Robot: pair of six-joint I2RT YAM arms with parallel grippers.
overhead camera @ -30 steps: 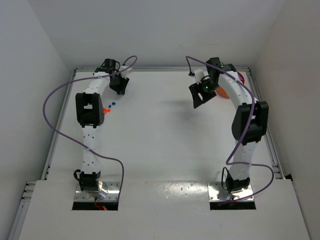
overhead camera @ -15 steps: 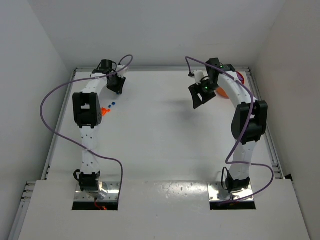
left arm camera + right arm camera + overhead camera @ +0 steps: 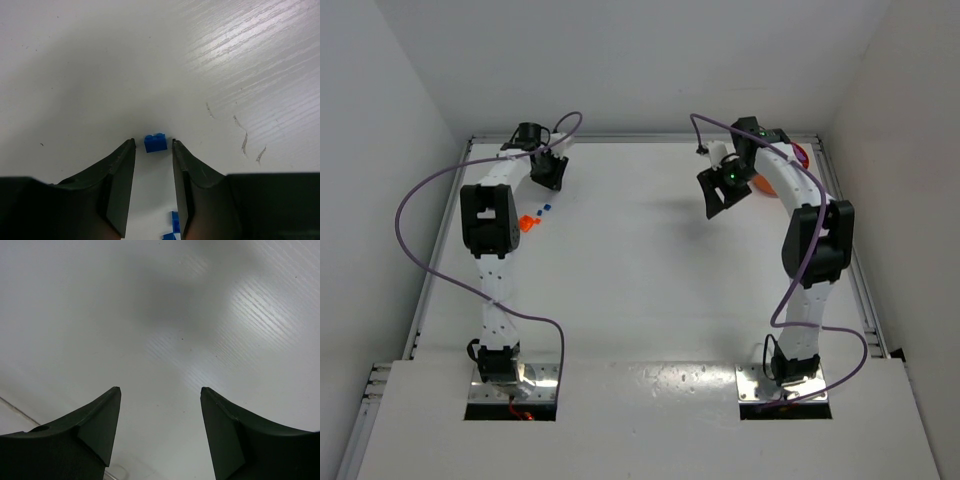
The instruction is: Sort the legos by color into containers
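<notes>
Most of the sorting looks undone. Nearest on the left of the bench (image 3: 640,280) lies an orange-red brick (image 3: 528,222), with small blue ones just beyond it, all loose and well apart from the bowl (image 3: 766,187) at the far right. Past them the left gripper (image 3: 153,144) is low over one blue brick (image 3: 155,143). Its jaws are narrowly parted, and the brick sits between the tips with a sliver of gap on each side, so it is not yet pinched. Two more blue pieces show under the jaws at the bottom of the wrist view. Farther right, the right gripper (image 3: 160,395) hangs with its jaws wide apart over bare bench, holding nothing. The bowl behind it is mostly hidden by the right arm, so I cannot tell what it holds.

Since a second ago the left arm has swung slightly leftward, uncovering the orange-red brick, while the right arm has not moved.
</notes>
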